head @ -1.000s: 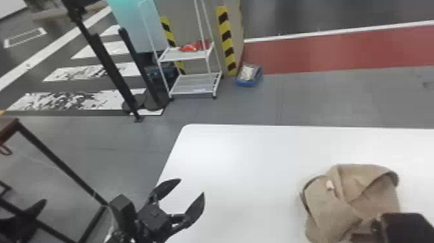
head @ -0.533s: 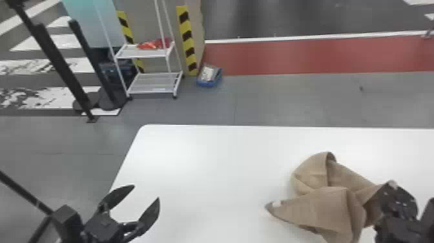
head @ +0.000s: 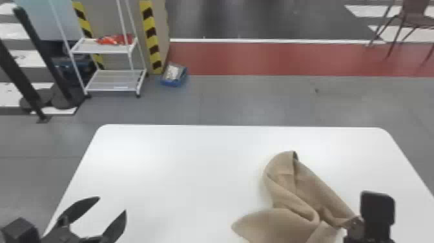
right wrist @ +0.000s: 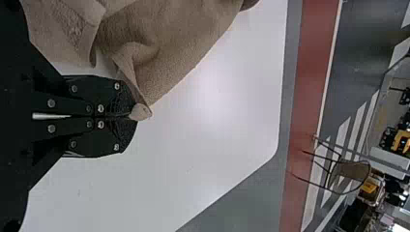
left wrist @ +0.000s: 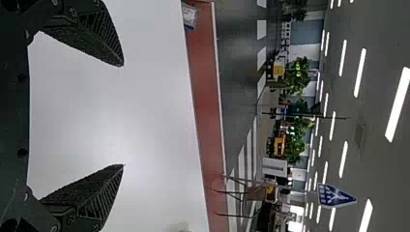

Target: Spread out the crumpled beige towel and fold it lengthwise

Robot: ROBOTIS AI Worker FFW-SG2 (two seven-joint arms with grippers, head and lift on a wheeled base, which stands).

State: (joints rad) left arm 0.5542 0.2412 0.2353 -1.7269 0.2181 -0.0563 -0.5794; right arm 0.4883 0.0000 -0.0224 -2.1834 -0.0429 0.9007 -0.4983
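Pinching a corner of the rumpled towel (head: 306,181) in the right gripper (right wrist: 131,115), on the right half of the table (head: 193,177), with the left gripper (head: 112,204) wide and empty, seemingly barely into the spreading, with all the lengthwise folding left.

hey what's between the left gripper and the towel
Just white tabletop, from the left gripper across to the beige towel, in the head view.

No words or numbers are showing readably. In the left wrist view, a blue sign (left wrist: 337,195) is showing against the ceiling (left wrist: 374,164), its white marks staying illegible.
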